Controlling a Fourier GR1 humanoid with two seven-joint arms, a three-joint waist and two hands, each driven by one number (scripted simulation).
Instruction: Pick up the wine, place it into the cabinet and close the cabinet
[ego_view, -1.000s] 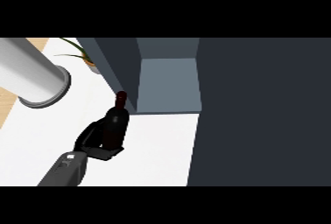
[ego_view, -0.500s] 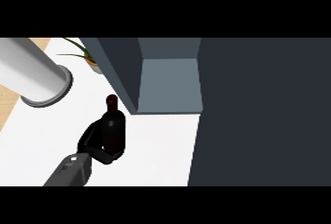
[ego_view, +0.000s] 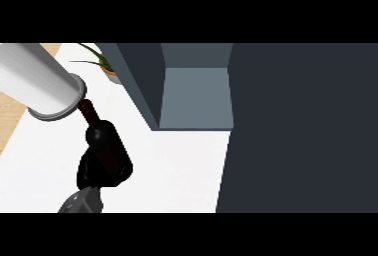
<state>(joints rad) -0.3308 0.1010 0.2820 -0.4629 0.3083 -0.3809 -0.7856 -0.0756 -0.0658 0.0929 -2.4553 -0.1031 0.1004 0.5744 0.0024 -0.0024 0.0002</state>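
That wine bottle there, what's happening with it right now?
A black hand, coming in from the lower left of the head view, is curled round the lower body of the wine bottle. The bottle's neck tilts up and to the left, toward a large white cylinder. The open cabinet sits to the right, and the bottle is not inside it yet.

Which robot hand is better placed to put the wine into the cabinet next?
The one visible robot hand, at the view's left, so likely the left: it already grips the wine bottle, left of the open cabinet. No other hand shows.
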